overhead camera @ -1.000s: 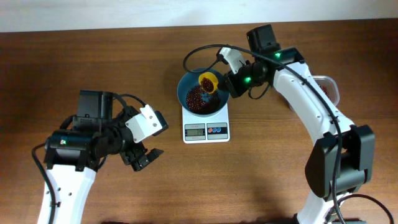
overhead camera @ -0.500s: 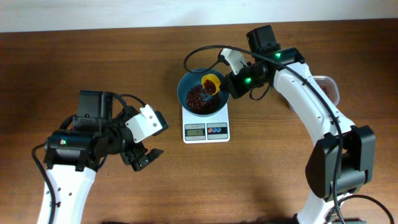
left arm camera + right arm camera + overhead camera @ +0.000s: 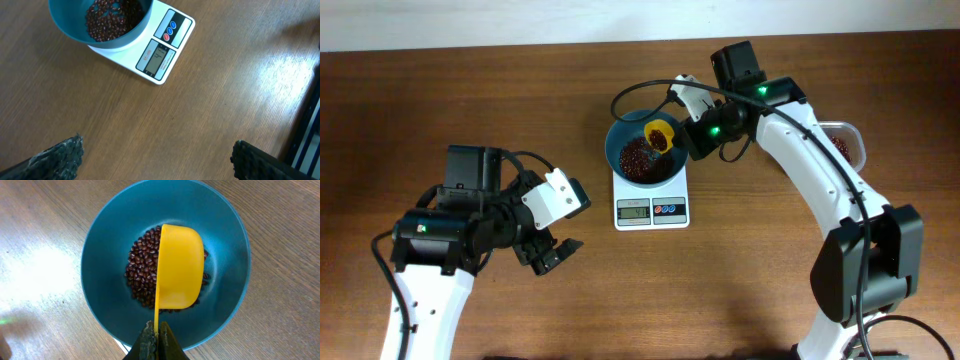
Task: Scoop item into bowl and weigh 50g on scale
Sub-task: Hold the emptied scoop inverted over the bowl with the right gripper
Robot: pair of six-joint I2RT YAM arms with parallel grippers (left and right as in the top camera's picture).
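Beans (image 3: 142, 277): pour step, right gripper (image 3: 155, 341) clamped on scoop (image 3: 180, 265) handle, tipped over bowl (image 3: 227, 235) just ahead; left gripper (image 3: 552, 255) jaws apart. Next, I'd say: check scale (image 3: 651, 209), top up if short.

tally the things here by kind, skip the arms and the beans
bowl: 1
scale: 1
scoop: 1
tub: 1
total: 4
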